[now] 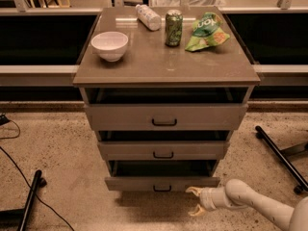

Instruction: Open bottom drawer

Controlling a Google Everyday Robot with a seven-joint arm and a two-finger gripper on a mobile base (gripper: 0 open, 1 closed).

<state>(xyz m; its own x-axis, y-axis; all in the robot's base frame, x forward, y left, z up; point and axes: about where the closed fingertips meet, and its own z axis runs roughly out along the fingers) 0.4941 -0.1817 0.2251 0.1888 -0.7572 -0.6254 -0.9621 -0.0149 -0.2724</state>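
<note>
Your gripper [195,201] hangs just below the right end of the bottom drawer [134,183], fingers spread wide, holding nothing; the drawer stands partly out.
</note>
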